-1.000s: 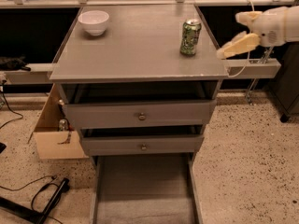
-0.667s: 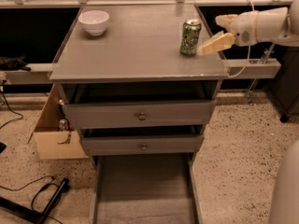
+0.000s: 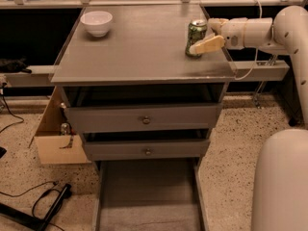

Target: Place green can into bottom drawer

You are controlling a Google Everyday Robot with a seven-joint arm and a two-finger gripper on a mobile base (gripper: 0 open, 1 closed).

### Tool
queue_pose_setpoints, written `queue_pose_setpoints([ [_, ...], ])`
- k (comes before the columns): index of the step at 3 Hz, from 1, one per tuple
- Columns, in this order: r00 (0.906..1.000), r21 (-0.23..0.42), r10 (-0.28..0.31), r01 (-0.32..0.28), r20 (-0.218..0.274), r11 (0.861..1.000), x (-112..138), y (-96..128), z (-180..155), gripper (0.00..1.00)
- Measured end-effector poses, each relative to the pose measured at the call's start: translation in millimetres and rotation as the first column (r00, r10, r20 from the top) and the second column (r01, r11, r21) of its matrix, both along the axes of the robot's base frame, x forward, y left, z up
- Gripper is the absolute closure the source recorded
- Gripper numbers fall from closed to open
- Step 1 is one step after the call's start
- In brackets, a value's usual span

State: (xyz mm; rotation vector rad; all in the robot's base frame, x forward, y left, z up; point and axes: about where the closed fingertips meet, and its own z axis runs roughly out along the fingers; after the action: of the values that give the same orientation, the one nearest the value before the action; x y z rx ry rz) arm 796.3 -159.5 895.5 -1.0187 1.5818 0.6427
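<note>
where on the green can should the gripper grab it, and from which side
Grip the green can across its straight side wall at about mid-height, coming in level from the right. It stands upright near the right edge of the cabinet top, and its slim round body should fit between parallel fingers. The gripper is open at that side, with one finger crossing the can's lower front.

Nothing is reading as legible text anywhere; the can is showing only mottled green-and-white print, with no brand making itself out. The gripper is sitting at the can's right side.
</note>
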Motion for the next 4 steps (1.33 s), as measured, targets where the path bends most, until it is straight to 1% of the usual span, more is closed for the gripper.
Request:
queue_pose_setpoints([
  [1, 0.9991, 0.057, 0.03, -0.032, 0.029, 0.998, 15.7, 17.6, -3.9, 0.1],
  [2, 0.9966, 0.099, 0.048, -0.054, 0.067, 0.994, 27.0, 27.7, 1.0, 0.34],
  [3, 0.9962, 0.101, 0.044, -0.052, 0.075, 0.994, 28.1, 26.5, 4.8, 0.57],
  [4, 0.9959, 0.09, 0.047, -0.054, 0.078, 0.995, 27.1, 27.7, 7.3, 0.88],
])
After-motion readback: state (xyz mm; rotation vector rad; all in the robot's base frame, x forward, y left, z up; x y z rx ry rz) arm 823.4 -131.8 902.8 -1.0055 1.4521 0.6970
